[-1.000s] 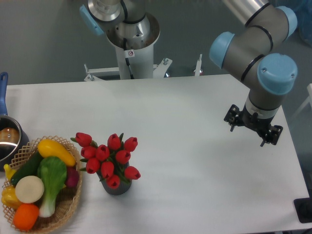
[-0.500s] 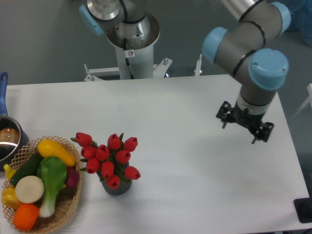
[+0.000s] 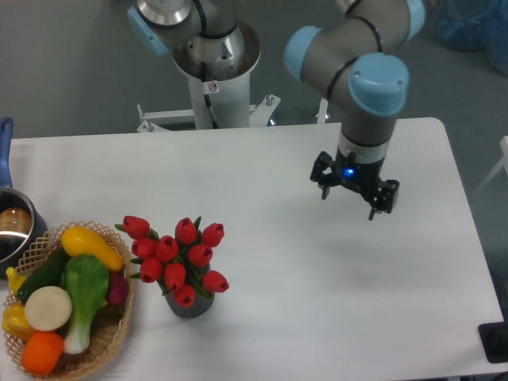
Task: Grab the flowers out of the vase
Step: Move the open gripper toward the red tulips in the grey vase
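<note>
Ten-odd glossy red flowers (image 3: 176, 254) in ribbed cylindrical vase (image 3: 189, 305)

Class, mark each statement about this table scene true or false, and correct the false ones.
1. The flowers stand in the vase. True.
2. The gripper holds the flowers. False: it holds nothing and is well to their right.
3. A wicker basket of toy vegetables sits left of the vase. True.
4. The gripper's jaws are shut. False: they stand apart.
5. The flowers are yellow. False: they are red.
</note>
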You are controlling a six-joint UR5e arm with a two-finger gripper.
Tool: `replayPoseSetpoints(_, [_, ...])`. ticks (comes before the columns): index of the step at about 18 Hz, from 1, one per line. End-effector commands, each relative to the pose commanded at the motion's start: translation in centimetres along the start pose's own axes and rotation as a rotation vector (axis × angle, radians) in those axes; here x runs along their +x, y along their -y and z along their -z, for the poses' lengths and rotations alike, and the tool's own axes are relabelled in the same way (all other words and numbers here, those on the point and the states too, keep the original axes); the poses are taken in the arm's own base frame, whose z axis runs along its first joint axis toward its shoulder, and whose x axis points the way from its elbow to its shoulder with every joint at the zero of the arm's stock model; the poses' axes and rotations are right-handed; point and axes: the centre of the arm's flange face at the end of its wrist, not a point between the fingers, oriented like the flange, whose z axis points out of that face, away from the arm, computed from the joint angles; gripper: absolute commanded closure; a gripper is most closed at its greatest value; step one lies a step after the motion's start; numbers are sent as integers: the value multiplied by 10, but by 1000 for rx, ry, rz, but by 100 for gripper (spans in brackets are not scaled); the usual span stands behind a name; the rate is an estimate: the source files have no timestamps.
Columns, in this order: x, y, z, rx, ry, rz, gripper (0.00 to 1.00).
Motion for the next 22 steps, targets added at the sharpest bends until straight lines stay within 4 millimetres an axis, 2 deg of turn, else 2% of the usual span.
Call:
replayPoseSetpoints(4, [24, 11, 26, 186, -39, -17, 0])
replayPoseSetpoints(6, [32, 19, 27, 298, -84, -12, 0])
replayPoseSetpoints(11, [41, 31, 26, 505, -178, 3, 0])
replayPoseSetpoints(17, [56, 41, 10, 628, -273, 9, 0])
replayPoseSetpoints(22, [56, 55, -4, 774, -369, 27, 0])
